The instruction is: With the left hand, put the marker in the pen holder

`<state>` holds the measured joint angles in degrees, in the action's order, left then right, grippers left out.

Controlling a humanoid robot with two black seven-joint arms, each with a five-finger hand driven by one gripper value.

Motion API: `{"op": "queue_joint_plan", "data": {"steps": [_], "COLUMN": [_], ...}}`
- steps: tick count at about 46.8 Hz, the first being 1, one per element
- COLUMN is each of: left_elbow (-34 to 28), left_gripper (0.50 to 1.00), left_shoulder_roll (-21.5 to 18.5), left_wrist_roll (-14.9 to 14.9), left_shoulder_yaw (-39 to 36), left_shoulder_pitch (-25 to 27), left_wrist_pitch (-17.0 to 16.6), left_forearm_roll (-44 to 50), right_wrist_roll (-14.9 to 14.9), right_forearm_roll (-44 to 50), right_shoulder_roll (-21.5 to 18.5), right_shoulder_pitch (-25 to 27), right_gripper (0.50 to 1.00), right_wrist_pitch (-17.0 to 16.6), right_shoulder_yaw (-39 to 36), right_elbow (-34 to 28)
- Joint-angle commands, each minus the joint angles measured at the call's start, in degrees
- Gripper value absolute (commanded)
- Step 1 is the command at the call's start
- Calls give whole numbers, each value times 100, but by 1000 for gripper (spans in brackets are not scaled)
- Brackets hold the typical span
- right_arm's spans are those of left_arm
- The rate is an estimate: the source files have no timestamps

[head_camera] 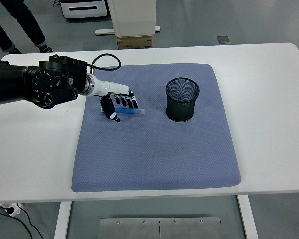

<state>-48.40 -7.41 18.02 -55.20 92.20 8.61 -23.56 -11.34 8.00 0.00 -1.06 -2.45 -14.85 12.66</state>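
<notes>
The left robot hand [118, 103], white with black fingertips on a bulky black arm, reaches over the left part of the blue-grey quilted fabric mat [157, 149] on the white desk [269, 114], its fingers curled down over the slim blue marker [134, 110] and its thumb angled below; whether it has a firm grip cannot be told. The marker lies flat on the mat, well to the left of the black wire-mesh cylindrical pen holder [182, 99], which stands upright on the mat. A person's legs [15, 25] show far beyond the pen holder, at the upper left.
</notes>
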Motion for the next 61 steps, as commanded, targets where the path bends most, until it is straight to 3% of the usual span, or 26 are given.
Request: {"op": "queue_joint_plan", "data": {"steps": [1, 24, 46, 61], "left_elbow": [-3, -3, -12, -12], "left_gripper": [760, 663, 657, 619], "left_shoulder_roll": [3, 64, 126, 152], "left_wrist_roll": [0, 8, 8, 8], "left_shoulder_yaw": [0, 0, 0, 0], "left_shoulder_pitch": [-9, -36, -88, -115], "left_wrist_pitch": [-8, -140, -544, -562], "left_forearm_roll": [-51, -254, -447, -447], "right_wrist_roll": [-9, 0, 0, 0], "right_forearm_roll": [0, 0, 0, 0], "right_shoulder_roll": [0, 0, 0, 0], "right_shoulder_pitch": [0, 0, 0, 0], "right_gripper": [1000, 1000, 1000, 1000], "right_wrist_pitch": [-1, -1, -1, -1], "right_shoulder_yaw": [0, 0, 0, 0], "right_elbow": [0, 0, 0, 0]}}
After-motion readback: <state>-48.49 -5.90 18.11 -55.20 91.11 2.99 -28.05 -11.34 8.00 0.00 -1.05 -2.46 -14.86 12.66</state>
